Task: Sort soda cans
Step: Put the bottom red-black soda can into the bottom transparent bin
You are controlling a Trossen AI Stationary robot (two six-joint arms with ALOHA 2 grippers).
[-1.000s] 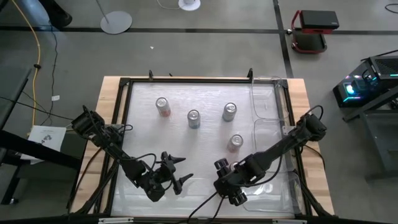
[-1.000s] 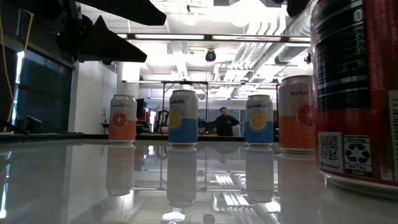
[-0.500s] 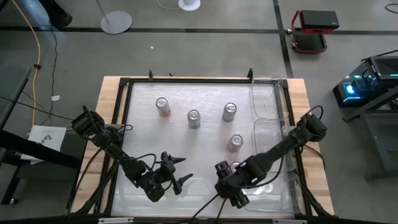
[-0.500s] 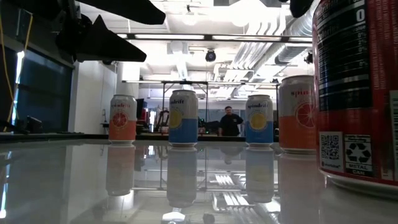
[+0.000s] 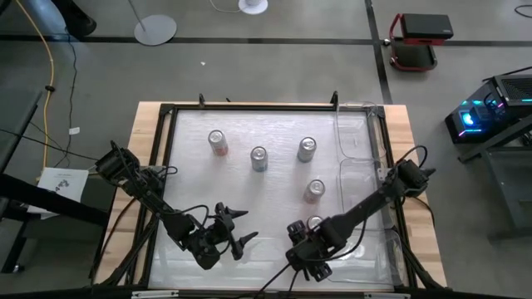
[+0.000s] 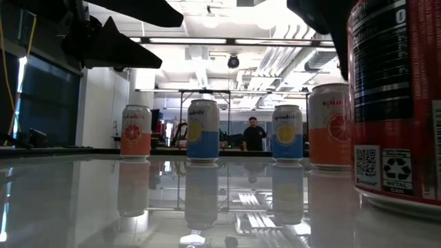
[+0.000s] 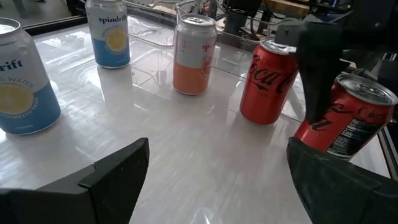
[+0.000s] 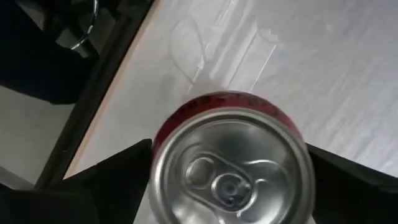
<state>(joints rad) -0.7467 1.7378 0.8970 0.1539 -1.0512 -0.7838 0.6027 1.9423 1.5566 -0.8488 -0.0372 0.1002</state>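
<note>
Six soda cans show. A peach can [image 5: 218, 143], two blue ones [image 5: 258, 159] [image 5: 307, 149] and another peach one [image 5: 314, 190] stand upright mid-table. A red can [image 7: 267, 81] stands on its base near the right gripper [image 5: 303, 249]. That gripper is open around a second red can [image 8: 230, 168], which the arm hides in the high view. The left gripper [image 5: 248, 226] hovers open over the table's near left part, with nothing between its fingers [image 7: 118, 174]. My right gripper has the red can's upper side wall [image 7: 323, 93] between its two open fingers, one on each side just below the silver top [image 8: 231, 163]. The fingers come from above, pointing down. The can leans in the left wrist view; my left finger hides its base there.
Clear plastic bins [image 5: 359, 145] sit along the table's right side inside the black frame [image 5: 249, 106]. A wooden edge [image 5: 141, 166] surrounds the white surface. Beyond the table a person [image 6: 253, 134] stands far back in the room.
The right arm has drawn a little toward the table's near edge, and its dark gripper body now shows beside the red can's top in the low view. The can stays about where it was.
</note>
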